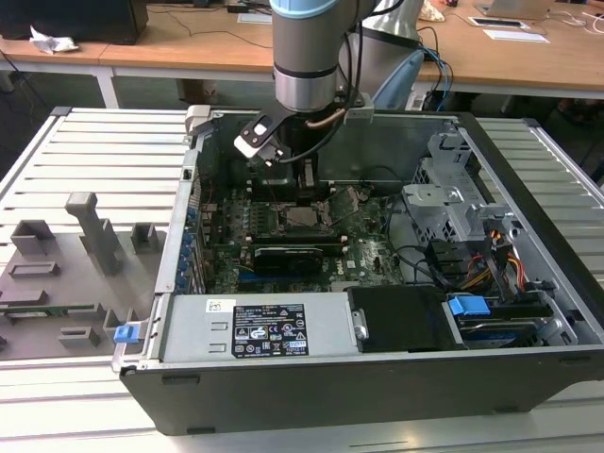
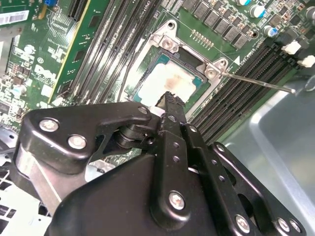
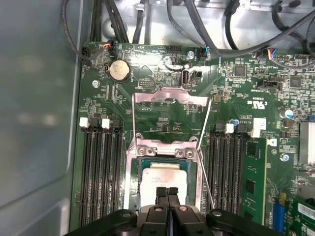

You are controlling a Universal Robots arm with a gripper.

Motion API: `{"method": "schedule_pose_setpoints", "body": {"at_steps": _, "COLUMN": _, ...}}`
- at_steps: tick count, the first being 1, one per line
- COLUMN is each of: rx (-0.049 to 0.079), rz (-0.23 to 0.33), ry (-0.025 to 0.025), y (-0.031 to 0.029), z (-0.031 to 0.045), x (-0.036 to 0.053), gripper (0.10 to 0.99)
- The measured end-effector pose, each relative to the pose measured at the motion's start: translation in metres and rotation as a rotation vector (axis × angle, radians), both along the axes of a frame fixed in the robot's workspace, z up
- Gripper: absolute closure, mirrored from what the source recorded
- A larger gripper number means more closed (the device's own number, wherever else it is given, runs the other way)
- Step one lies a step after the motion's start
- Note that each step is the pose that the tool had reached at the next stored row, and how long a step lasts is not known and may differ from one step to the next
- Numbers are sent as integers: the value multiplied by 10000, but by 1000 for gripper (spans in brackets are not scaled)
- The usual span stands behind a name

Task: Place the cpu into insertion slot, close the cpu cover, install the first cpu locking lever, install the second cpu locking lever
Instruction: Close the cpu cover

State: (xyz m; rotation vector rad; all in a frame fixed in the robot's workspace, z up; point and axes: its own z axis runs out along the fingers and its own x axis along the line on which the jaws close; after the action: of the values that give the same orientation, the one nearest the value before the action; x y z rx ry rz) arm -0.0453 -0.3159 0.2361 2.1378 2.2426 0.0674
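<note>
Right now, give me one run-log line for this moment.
gripper: shut, at cpu | cpu: seated in insertion slot | cpu cover: open | locking lever: not latched

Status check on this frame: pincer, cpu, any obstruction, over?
Pincer shut, tips over the cpu. Cpu sits in the insertion slot, cpu cover open. Thin locking lever sticks out beside slot.

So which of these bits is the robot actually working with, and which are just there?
Job: cpu seated in insertion slot; cpu cover, open; locking lever; fingers.
Just there: memory slots; coin battery; cables; power supply.
</note>
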Motion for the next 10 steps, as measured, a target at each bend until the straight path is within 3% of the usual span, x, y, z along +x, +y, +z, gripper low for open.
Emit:
{"method": "schedule_pose_setpoints", "body": {"at_steps": 6, "rx": 0, "rz": 2, "ry": 0, "y": 0, "z": 51, "x": 4, "gripper": 980}}
{"method": "schedule_pose_setpoints", "body": {"at_steps": 10, "rx": -3, "rz": 0, "ry": 2, "y": 0, "z": 52, "x": 70, "gripper": 980}}
